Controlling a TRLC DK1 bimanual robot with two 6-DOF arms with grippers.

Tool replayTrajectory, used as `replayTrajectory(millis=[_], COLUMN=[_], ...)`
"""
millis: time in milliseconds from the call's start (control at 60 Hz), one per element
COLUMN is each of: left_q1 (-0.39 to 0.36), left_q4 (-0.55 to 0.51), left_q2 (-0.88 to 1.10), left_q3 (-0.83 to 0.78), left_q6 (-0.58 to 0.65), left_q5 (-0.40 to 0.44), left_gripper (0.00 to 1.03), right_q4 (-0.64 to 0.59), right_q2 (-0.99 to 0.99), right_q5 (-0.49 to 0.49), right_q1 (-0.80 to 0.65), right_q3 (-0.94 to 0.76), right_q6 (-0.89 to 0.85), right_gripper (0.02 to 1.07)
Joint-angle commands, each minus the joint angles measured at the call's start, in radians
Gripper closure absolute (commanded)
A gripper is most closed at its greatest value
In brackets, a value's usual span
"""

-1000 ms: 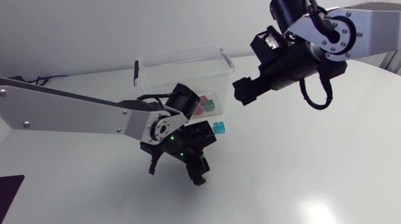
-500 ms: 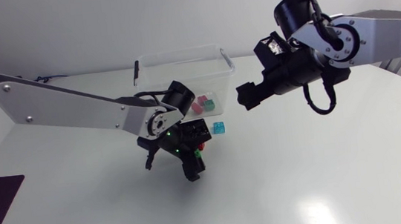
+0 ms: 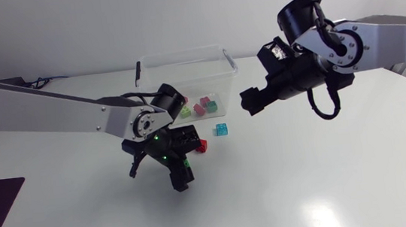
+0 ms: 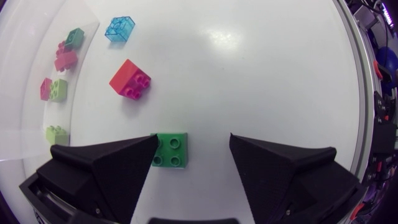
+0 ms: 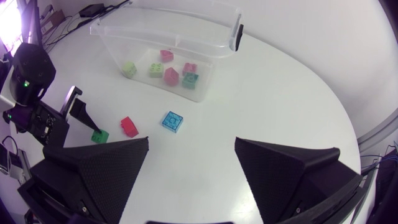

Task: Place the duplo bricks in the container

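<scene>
1. The left gripper point(image 4: 193, 146) is released. Its two black fingers stand wide apart, low over the white table point(image 3: 308, 178).
2. A green brick point(image 4: 169, 150) lies flat on the table between those fingers, studs up. Its edge is right against the tip of one finger, while the other finger is well clear of it, so nothing is grasped.
3. A red brick point(image 4: 130, 79) lies ahead of the left gripper, apart from the green one. Its magenta studded face is turned toward the gripper.
4. A translucent blue brick point(image 4: 120, 28) sits farther ahead, beyond the red brick and near the container wall.
5. The clear container point(image 3: 181, 53) stands ahead of the left gripper and off to one side. Several pink and green bricks point(image 5: 171, 76) rest on its floor.
6. The right gripper point(image 5: 191, 146) is likewise released, its fingers spread with only bare table between them. It hangs above the table, well apart from every brick.
7. Ahead of the right gripper the blue brick is nearest, with the red and green bricks off to one side by the left gripper. The container lies farther ahead.
</scene>
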Motion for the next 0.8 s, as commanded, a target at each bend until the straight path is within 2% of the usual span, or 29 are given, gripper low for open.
replayTrajectory(millis=[0,217,567,783], left_q1=[0.014,0.034,0.108,0.1], left_q4=[-0.012,-0.026,-0.025,-0.025], left_q2=[-0.05,-0.083,-0.001,0.049], left_q3=[-0.011,0.0,-0.002,0.018], left_q6=[-0.005,-0.005,0.047,0.058], left_q5=[0.013,0.015,0.016,0.041], left_gripper=[0.23,0.17,0.17,0.17], right_q4=[0.015,0.019,0.025,0.039], right_q2=[-0.016,-0.017,-0.027,-0.031], right_q5=[-0.01,-0.013,-0.027,-0.05], right_q1=[-0.011,-0.011,-0.022,-0.045], right_q3=[-0.033,-0.037,-0.049,-0.071], right_q6=[-0.014,-0.015,-0.025,-0.032], right_gripper=[0.07,0.07,0.07,0.07])
